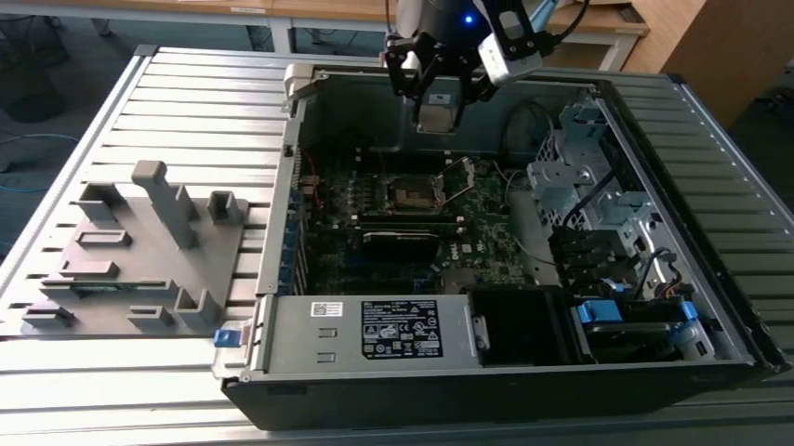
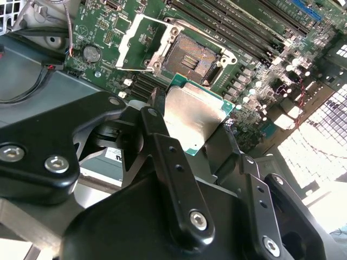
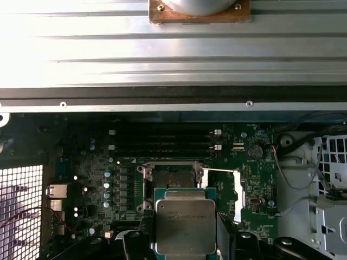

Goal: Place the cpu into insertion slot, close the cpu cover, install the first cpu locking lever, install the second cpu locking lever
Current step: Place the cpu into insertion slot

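Claw (image 2: 191,125) pinches the flat square cpu (image 3: 185,225) by its edges; the top is matte grey metal with a green rim. Below the claw lies the dark square insertion slot (image 2: 195,57), uncovered, with the thin silvery cpu cover (image 2: 126,46) raised beside it. A ribbed metal counter (image 1: 186,93) carries the open computer case (image 1: 496,400).

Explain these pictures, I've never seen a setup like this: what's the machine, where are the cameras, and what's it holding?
This is a robot arm working over an open grey metal computer case lying on a ribbed metal table. The exterior view comes from a camera off the arm; both wrist views come from cameras riding on it. Its black end effector is closed on a silvery-grey square chip, above the dark green motherboard. The dark square socket is empty, and its silvery metal cover frame stands flipped open beside it. A grey fixture block lies on the table at the exterior view's left.
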Robot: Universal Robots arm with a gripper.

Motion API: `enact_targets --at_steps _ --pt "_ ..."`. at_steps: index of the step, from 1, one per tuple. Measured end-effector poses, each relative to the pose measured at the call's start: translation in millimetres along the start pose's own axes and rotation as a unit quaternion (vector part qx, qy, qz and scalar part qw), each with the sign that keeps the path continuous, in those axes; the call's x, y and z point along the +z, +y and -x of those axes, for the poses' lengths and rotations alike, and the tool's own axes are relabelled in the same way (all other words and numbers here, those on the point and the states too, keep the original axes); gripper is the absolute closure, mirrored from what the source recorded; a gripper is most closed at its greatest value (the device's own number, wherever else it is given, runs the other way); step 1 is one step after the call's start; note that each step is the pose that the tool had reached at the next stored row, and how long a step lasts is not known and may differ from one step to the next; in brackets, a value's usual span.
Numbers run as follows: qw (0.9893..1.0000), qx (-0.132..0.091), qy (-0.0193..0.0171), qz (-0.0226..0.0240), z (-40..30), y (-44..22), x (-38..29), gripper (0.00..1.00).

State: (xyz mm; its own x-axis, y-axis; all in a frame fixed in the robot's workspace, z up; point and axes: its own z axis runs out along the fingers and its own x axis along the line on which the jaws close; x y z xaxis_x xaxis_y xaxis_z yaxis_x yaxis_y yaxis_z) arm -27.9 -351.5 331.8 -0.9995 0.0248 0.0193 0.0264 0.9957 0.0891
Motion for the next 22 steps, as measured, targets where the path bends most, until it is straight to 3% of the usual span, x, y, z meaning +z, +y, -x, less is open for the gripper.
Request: enact_targets --at_steps 22 --pt "1.0 0.0 0.0 0.0001 0.2 -0.8 9.2 0.46"
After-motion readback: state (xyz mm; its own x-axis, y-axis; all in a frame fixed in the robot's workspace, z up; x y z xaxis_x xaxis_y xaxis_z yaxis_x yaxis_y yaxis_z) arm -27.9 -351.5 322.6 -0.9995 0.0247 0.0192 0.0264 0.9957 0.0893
